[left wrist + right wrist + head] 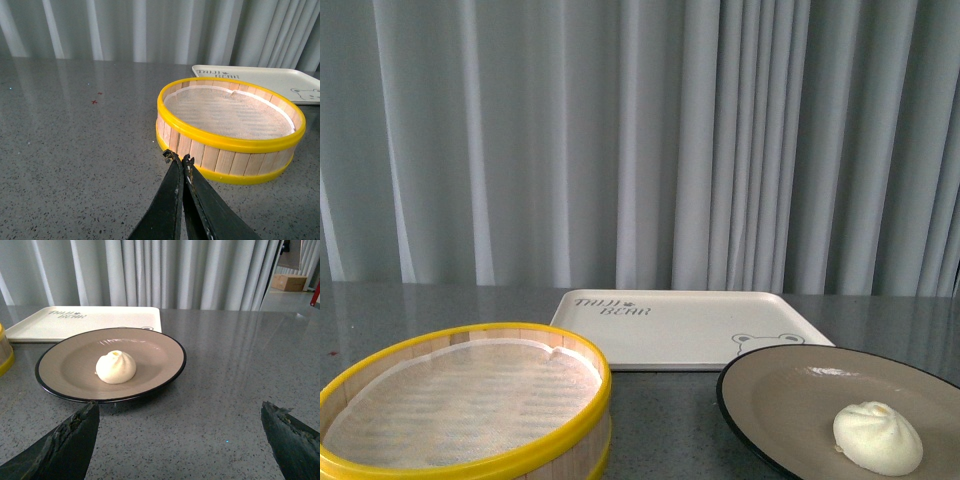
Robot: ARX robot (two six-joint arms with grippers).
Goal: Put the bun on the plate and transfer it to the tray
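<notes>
The cream-white bun (877, 437) (116, 367) rests on the grey-beige plate (790, 400) (160, 352) with a black rim, at the front right of the table. Behind the plate lies the cream tray (670, 330) (100, 320) (280, 80) with "bear" lettering, bare. My right gripper (180, 412) is open, its dark fingers spread wide above the table just short of the plate, nothing between them. My left gripper (179, 158) is shut on nothing, its tips close to the wall of the steamer basket. Neither arm shows in the front view.
A round wooden steamer basket (460, 400) (230, 130) with yellow rims and a white liner stands at the front left, empty. Grey speckled tabletop (75, 150) runs left of it. Grey curtains (640, 140) hang behind the table.
</notes>
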